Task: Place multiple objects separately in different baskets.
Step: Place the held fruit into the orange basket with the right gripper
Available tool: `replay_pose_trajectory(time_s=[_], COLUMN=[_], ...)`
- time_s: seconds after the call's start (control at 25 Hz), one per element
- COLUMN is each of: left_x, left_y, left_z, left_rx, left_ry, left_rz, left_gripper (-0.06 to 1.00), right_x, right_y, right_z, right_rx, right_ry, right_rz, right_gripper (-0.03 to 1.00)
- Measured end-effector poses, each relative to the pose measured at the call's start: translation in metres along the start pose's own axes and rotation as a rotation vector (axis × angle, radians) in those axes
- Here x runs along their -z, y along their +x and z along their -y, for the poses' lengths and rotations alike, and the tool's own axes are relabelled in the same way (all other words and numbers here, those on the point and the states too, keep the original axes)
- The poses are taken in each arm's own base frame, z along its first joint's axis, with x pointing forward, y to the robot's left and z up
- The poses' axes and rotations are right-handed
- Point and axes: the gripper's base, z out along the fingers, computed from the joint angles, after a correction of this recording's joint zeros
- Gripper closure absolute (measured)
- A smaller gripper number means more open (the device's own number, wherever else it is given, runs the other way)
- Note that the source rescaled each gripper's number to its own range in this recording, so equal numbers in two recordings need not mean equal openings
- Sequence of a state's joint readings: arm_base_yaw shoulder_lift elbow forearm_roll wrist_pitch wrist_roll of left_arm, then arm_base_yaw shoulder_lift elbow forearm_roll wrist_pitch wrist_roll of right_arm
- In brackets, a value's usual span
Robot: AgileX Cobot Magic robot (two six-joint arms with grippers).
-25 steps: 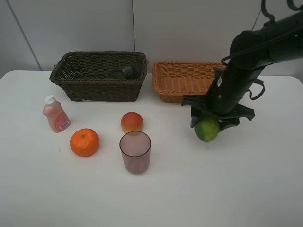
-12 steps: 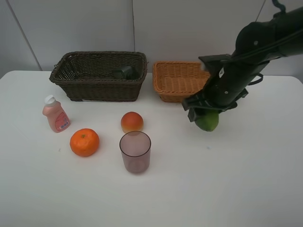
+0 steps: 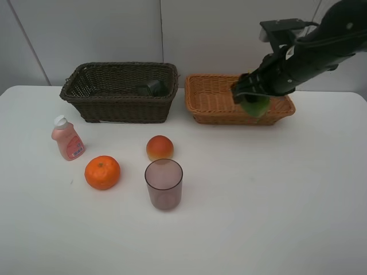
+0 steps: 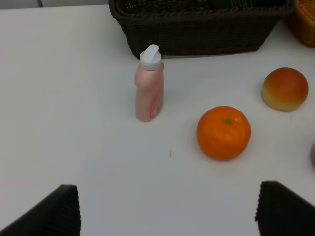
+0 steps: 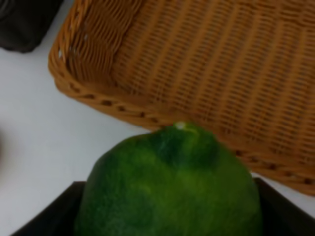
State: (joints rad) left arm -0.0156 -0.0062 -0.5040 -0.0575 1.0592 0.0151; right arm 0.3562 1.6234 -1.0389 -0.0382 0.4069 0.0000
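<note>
Green fruit (image 3: 256, 106) lifted, now above tan basket (image 3: 211, 117).

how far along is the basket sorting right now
Done: the dark grey pump bottle lies in the dark brown basket. In hand: the right gripper holds the green fruit above the light tan basket, by its near rim, not yet released. Left: the pink bottle, orange, peach-like fruit and purplish cup sit on the table; the left gripper is open, empty.
</note>
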Motion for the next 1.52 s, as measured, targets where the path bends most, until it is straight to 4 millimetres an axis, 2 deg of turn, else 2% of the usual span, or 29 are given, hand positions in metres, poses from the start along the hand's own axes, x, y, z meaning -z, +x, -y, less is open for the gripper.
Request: replay_pose_trajectory(time_s=[0.36,0.64,0.84,0.96,1.16,1.52], left_x=[0.000,0.000,0.000,0.000,0.000,0.000], left_y=[0.000,0.000,0.000,0.000,0.000,0.000], left_z=[0.000,0.000,0.000,0.000,0.000,0.000], left_rx=[0.000,0.000,0.000,0.000,0.000,0.000], left_ry=[0.000,0.000,0.000,0.000,0.000,0.000], left_rz=[0.000,0.000,0.000,0.000,0.000,0.000], left_gripper=[0.02,0.02,0.02,0.02,0.02,0.02], right_x=[0.004,-0.006,-0.015,-0.020,-0.041,-0.077], right_y=[-0.029,-0.031,-0.027,-0.026,-0.027,-0.044], right_z=[0.034,0.042,0.064,0.069,0.072,0.079], right_rx=[-0.068,-0.075,-0.143,-0.156,-0.182,-0.178], right_ry=[0.065,0.079,0.113,0.121,0.116,0.116], right_rz=[0.164,0.179,0.189,0.201,0.186,0.188], right_gripper=[0.46,0.46,0.46,0.46,0.46,0.46])
